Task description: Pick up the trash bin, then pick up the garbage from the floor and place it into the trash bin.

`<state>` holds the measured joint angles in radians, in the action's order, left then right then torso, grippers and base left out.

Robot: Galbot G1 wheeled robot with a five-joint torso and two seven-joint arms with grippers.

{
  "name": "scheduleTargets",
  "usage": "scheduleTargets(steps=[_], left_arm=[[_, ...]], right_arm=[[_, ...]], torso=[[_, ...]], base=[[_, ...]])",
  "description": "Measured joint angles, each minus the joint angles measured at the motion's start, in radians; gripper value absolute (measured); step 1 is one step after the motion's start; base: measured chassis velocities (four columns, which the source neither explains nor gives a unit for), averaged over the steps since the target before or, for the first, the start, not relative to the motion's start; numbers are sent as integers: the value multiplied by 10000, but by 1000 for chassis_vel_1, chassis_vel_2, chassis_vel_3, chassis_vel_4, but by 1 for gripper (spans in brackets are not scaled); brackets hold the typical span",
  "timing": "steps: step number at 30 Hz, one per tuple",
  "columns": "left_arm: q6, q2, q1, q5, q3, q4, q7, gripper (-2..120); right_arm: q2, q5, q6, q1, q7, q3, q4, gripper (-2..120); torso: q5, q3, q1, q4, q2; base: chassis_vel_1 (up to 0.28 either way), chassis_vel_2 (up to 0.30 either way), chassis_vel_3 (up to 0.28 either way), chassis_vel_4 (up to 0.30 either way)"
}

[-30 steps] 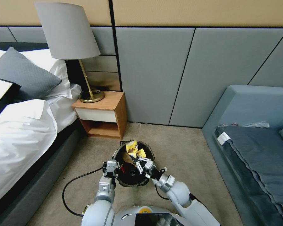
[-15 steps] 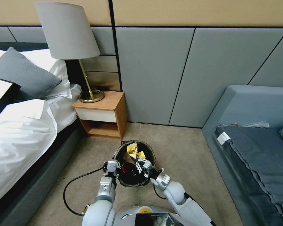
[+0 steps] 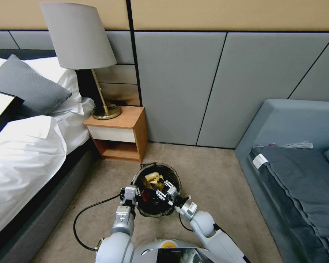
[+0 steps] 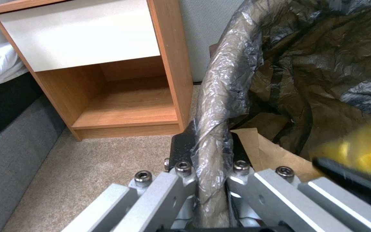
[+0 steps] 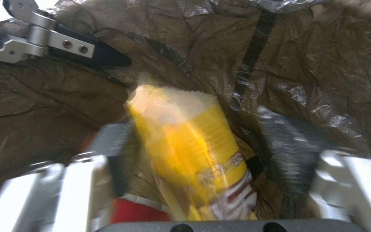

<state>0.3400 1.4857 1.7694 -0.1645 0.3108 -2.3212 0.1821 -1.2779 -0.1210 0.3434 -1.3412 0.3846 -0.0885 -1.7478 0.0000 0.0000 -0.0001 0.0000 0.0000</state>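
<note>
Robot holds a trash bin (image 3: 156,190) standing on the carpet beside a nightstand (image 3: 117,133).
The left tool (image 3: 129,199) is clamped on the bin's bagged rim; the right tool (image 3: 163,190), fingers spread, hangs inside, a yellow wrapper (image 5: 190,154) loose between them.

White-and-silver robot, seen from its own head and wrists

Two glossy white rounded arms run out from a white torso shell with a small orange-yellow mark on top and a dark panel at its near edge; each arm ends in a silver machined wrist block. A black cable loops out beside the left arm, a shorter one beside the right. The left gripper (image 4: 209,151) shows flat silver aluminium links, silver hex-socket screws and black finger pads; the right gripper (image 5: 198,145) has the same silver links and dark textured pads.
</note>
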Motion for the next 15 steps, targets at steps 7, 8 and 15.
scheduleTargets(steps=[7, 8, 15], left_arm=[[0, -14, -21, 2, -22, -3, -7, 0], [0, -20, -26, 3, -23, -3, -7, 0], [0, -50, -41, 28, -2, -6, -11, 0]], right_arm=[[43, 26, 0, -62, 8, 9, -23, 96], [50, 35, 0, -77, 10, 9, -23, 99], [92, 180, 33, -200, -17, -30, -306, 100]], torso=[[0, 0, 1, 0, 0], [0, 0, 1, 0, 0], [0, 0, 0, 0, 0]], base=[[0, 0, 0, 0], [0, 0, 0, 0], [0, 0, 0, 0]])
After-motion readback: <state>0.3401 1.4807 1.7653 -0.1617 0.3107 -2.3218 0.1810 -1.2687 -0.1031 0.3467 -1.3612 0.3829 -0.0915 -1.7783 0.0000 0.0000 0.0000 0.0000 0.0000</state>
